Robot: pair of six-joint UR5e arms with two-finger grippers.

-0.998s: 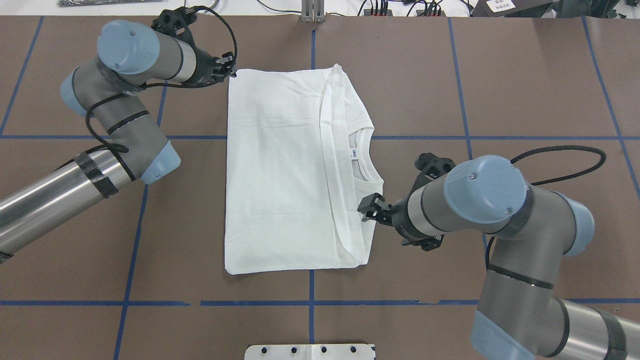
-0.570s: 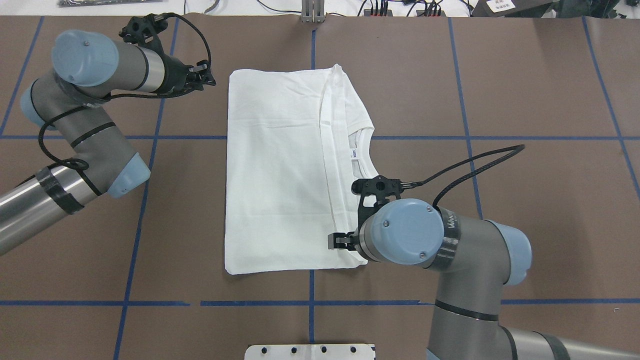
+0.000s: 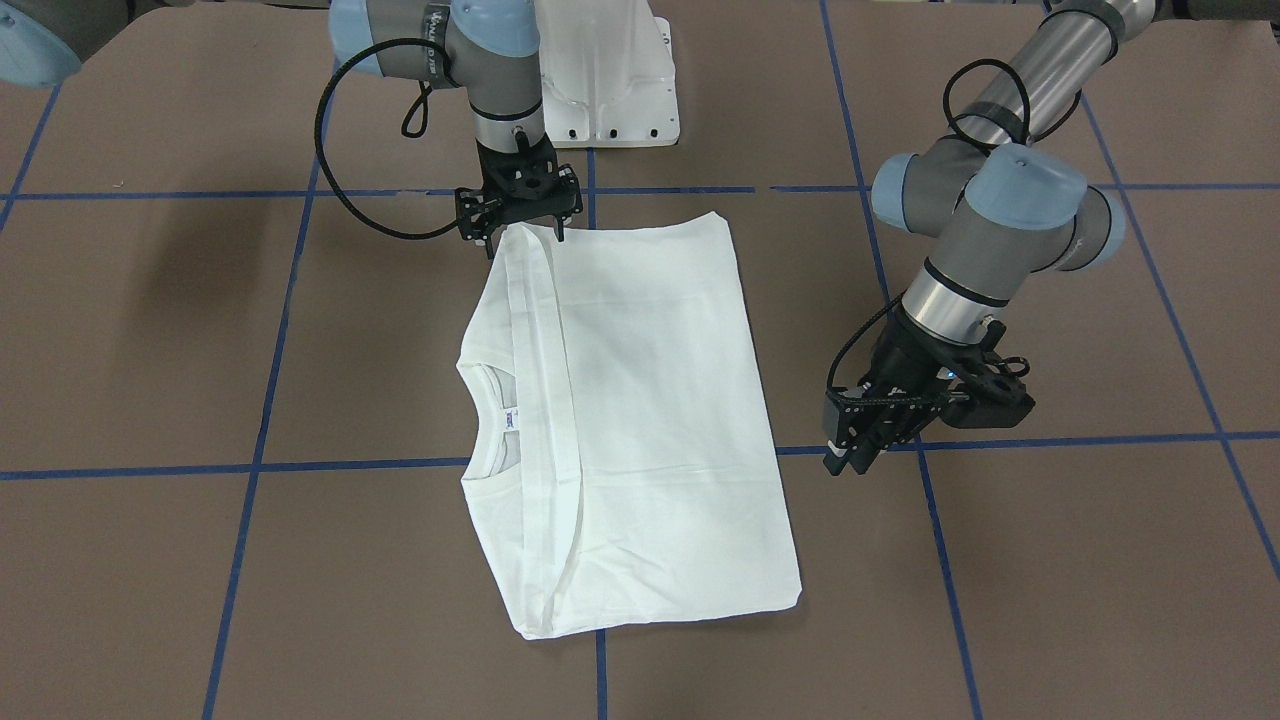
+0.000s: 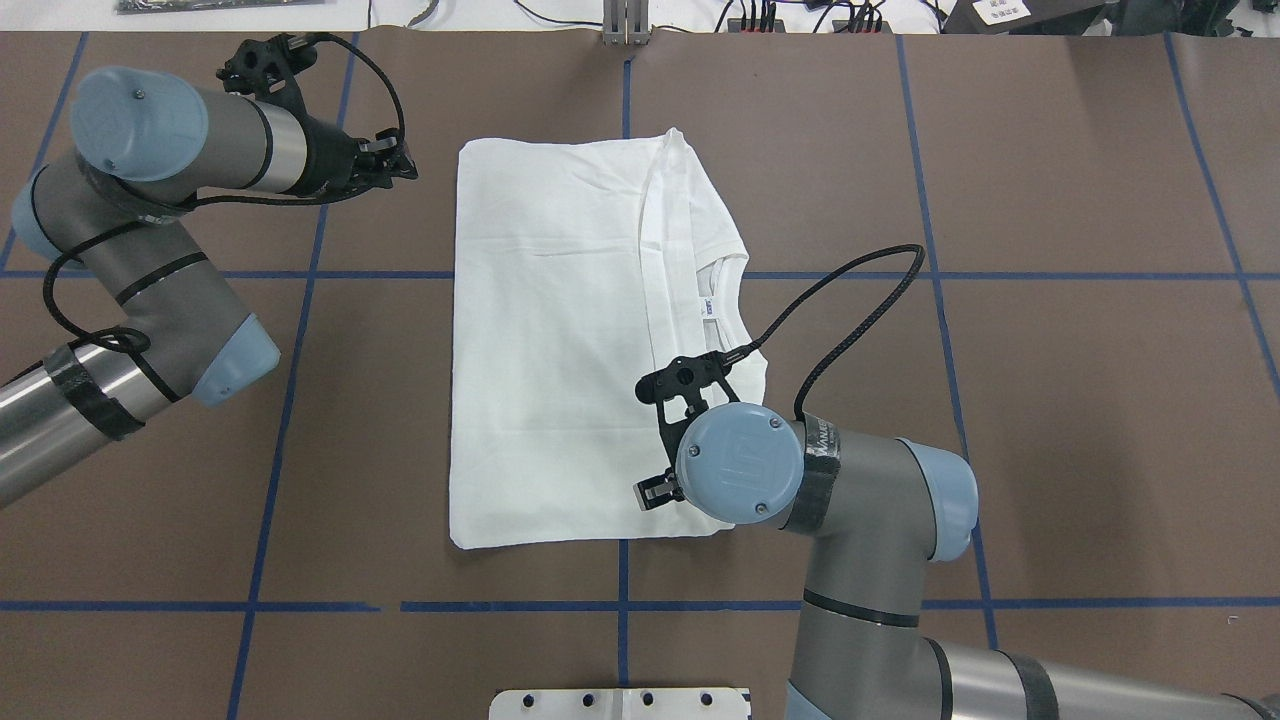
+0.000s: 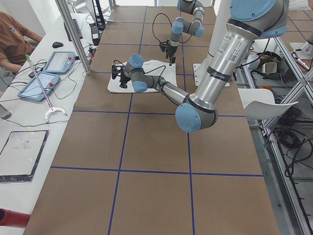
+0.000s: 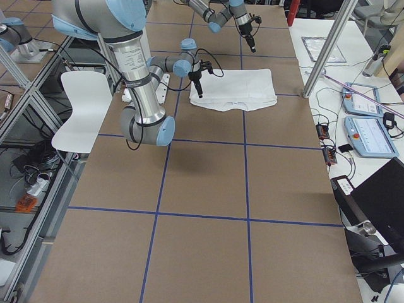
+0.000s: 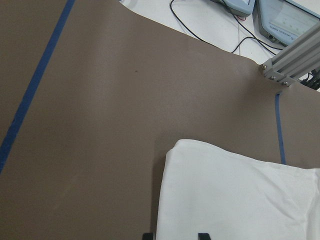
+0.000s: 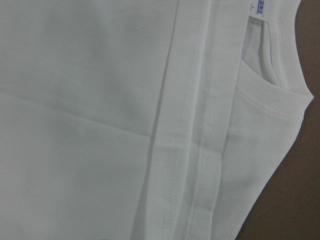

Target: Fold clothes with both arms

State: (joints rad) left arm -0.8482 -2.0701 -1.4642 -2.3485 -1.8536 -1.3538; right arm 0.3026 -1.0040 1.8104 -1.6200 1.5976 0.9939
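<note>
The white T-shirt [image 4: 550, 350] is laid folded flat at the middle of the brown bench [image 4: 1050, 400], collar [image 4: 722, 300] toward the robot's right. The right end effector [image 3: 524, 236] is spread over its near right corner; the left end effector [image 4: 408, 167], only partly open, is seen just off its far left corner

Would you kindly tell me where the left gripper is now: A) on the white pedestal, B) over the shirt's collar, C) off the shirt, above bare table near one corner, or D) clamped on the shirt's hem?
C: the left gripper hangs over brown table, clear of the T-shirt.
</note>
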